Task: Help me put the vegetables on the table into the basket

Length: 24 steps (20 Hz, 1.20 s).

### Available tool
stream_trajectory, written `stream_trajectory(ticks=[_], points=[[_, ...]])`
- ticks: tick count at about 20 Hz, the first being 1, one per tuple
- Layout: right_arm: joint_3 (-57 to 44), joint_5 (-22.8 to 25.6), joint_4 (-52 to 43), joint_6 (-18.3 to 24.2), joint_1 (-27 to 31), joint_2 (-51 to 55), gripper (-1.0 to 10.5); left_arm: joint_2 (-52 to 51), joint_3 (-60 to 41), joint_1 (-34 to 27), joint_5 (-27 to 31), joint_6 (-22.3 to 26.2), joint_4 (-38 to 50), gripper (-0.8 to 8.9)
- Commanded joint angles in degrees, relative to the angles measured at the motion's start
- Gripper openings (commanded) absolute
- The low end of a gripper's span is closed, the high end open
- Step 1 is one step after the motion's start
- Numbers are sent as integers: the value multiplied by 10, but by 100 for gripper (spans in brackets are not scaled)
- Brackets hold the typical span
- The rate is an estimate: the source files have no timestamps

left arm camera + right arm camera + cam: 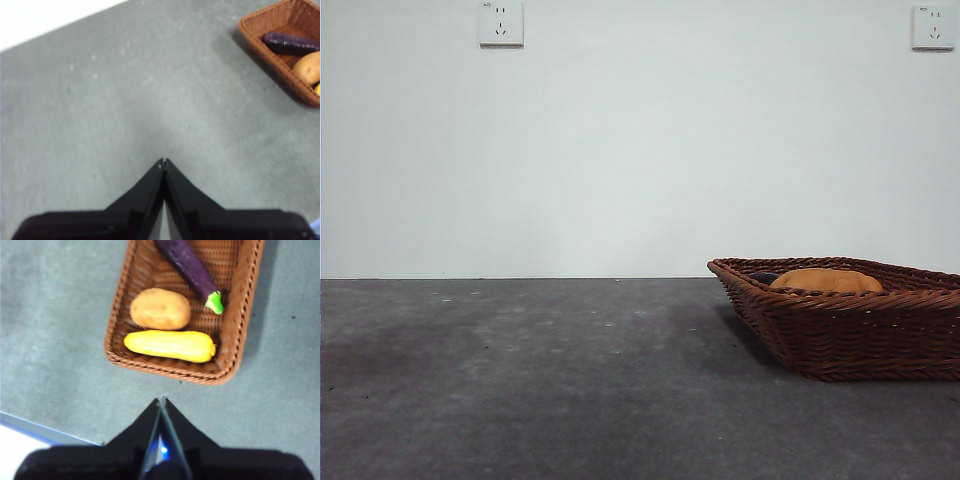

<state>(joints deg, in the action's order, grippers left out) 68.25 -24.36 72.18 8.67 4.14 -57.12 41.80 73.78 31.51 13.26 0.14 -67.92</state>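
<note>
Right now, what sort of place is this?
Probably an indoor robot test bench: a bare grey table against a plain white wall with power sockets, and a wicker basket of vegetables.

Table (520,380) open left of basket (840,335); basket floor crowded by potato (160,309), corn (170,345), eggplant (190,265).

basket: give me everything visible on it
The basket is a shallow rectangular tray of reddish-brown woven wicker with sloping sides and a braided rim. It sits flat on the grey table, toward the right in the front view. Inside lie the potato, the corn alongside it, and the purple eggplant with its green stem. Neither gripper touches it.
</note>
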Motion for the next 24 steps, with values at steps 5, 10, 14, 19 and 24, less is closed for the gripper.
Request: stream_trajectory(ticks=[5, 10, 14, 19, 24], points=[[0, 15, -4, 6, 0, -39, 1, -27, -2, -14, 59, 96, 167, -1], [0, 23, -37, 6, 0, -51, 1, -102, -72, -153, -4, 178, 332, -1], [0, 23, -85, 6, 0, -53, 1, -212, -262, -211, -7, 200, 506, -1], [0, 23, -155, 6, 0, -53, 1, -337, -519, -274, -17, 134, 636, -1], [0, 23, -200, 6, 0, -53, 1, -393, -683, -322, -17, 21, 680, -1]])
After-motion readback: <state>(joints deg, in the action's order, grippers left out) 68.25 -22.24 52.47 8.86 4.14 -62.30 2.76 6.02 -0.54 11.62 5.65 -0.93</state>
